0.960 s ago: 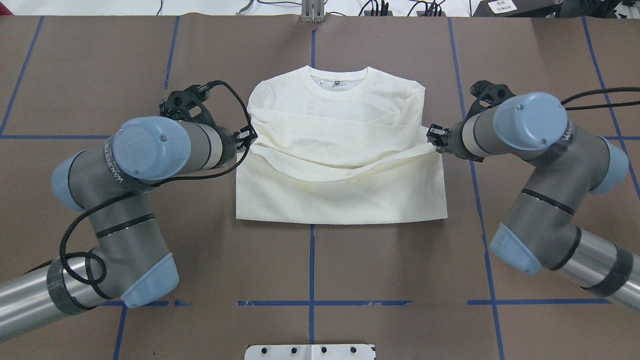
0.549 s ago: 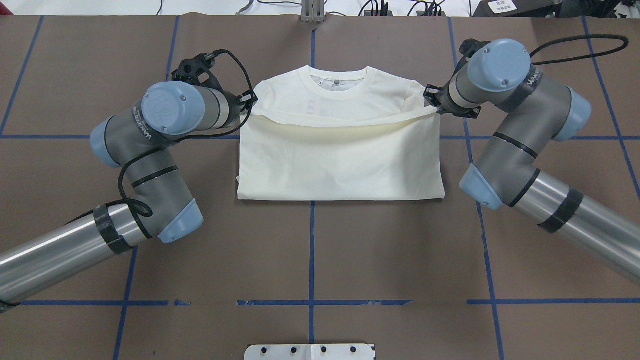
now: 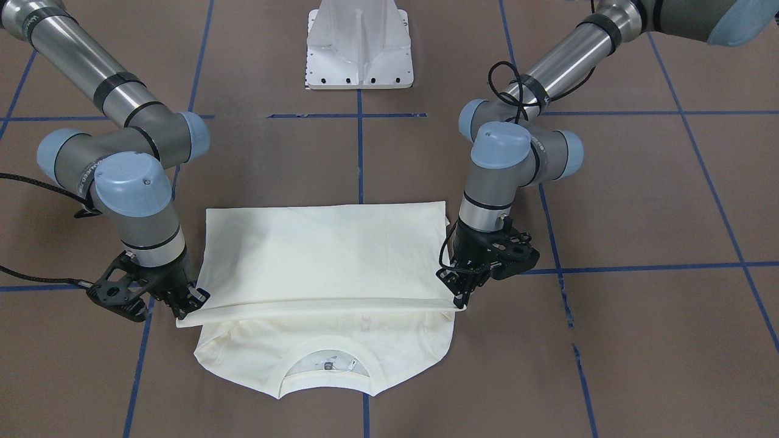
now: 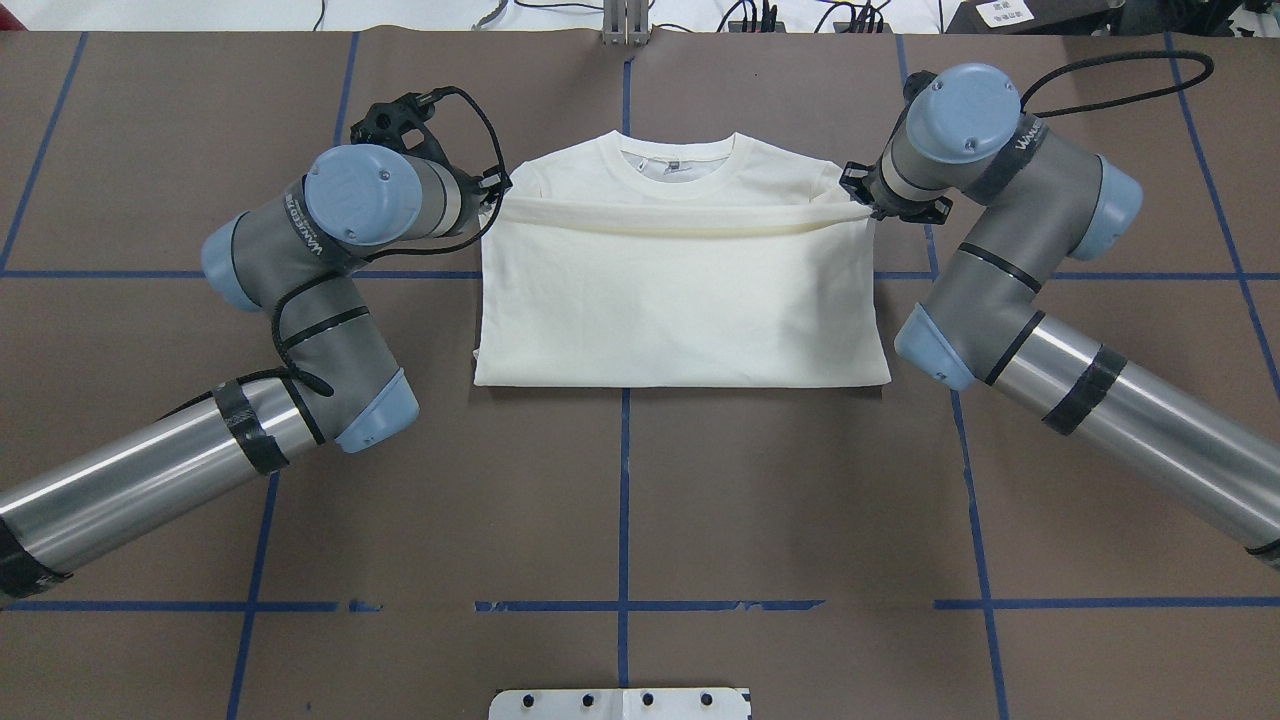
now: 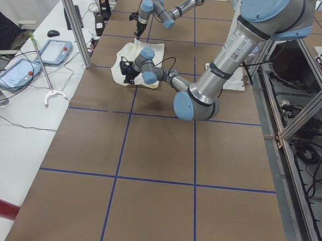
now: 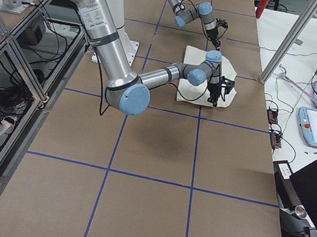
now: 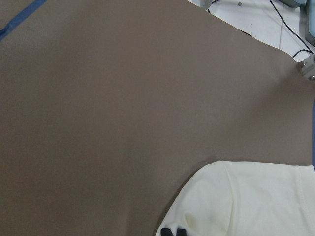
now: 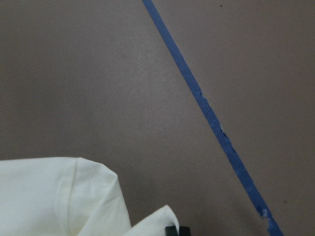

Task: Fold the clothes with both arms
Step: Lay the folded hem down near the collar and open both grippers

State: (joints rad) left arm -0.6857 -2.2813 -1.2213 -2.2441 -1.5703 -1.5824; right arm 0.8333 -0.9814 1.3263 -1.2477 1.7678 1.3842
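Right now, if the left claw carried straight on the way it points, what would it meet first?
Probably the T-shirt, its shoulder layer lying just beneath the left claw, then the table; depth is unclear.

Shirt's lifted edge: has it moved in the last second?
Yes. The lifted edge has travelled toward the collar, away from the near blue tape line.

A: Where do the fixed cameras sit?
B: One high behind the base (image 4: 620,705), one facing it across the table (image 4: 150,120). Both look steeply down and share the shirt (image 4: 680,300). Two stand far off at the table's ends.
A: The wrist ones?
B: Close behind the left gripper (image 7: 173,231) and right gripper (image 8: 177,230), with the shirt's edge at the tips.
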